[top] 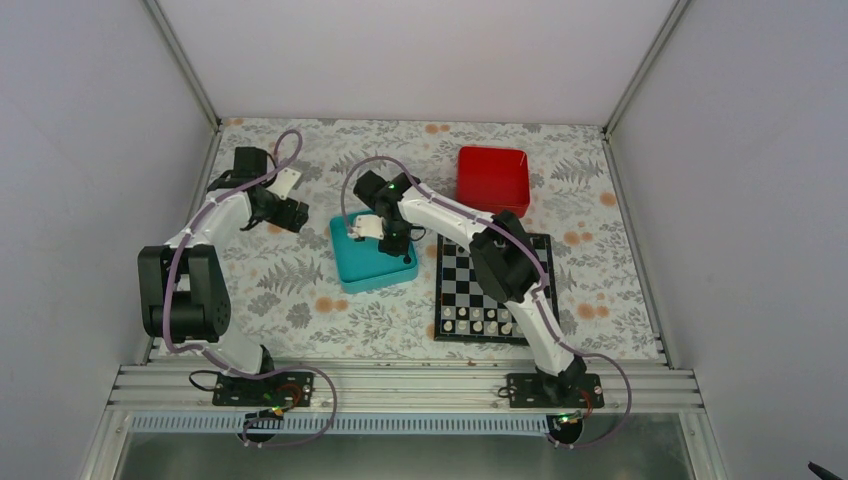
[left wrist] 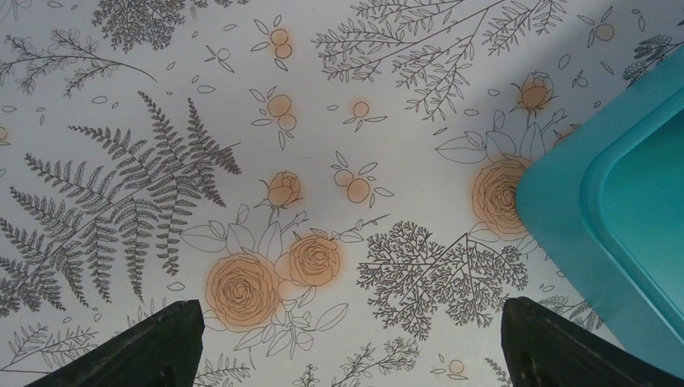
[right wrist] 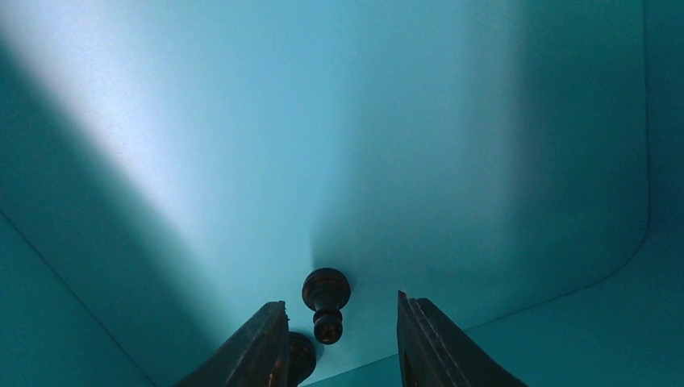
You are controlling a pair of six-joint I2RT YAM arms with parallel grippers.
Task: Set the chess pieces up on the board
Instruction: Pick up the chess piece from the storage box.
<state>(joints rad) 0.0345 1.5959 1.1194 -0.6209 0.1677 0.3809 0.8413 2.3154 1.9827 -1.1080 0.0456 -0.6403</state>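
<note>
Floral tablecloth is covering the table inside a white-walled enclosure. On it the teal tray, the red tray and the board are sitting near one another. Pale pieces are occupying the board's near rows. Its far rows are lying largely under the right arm and cannot be read from above.

The right gripper is reaching down inside the teal tray, jaws standing partly apart and holding nothing. A black chess piece, by its shape a pawn, is standing directly ahead of the gap between the two fingers, just beyond the tips and touching neither. It appears to be standing upright, long axis running along the gripper's line of approach, small head toward the tips and broad base away. This is a judgement, as the close view is foreshortening it. A second dark piece is showing partly behind the finger on the left of the wrist view, just beside the first.

The left gripper is hanging wide and empty over bare cloth, with the teal tray's corner off to one side, so the right arm is by far the nearer. The coming move is turning on a short advance, so that the fingers are closing across the pawn's narrow stem without catching its neighbour
</note>
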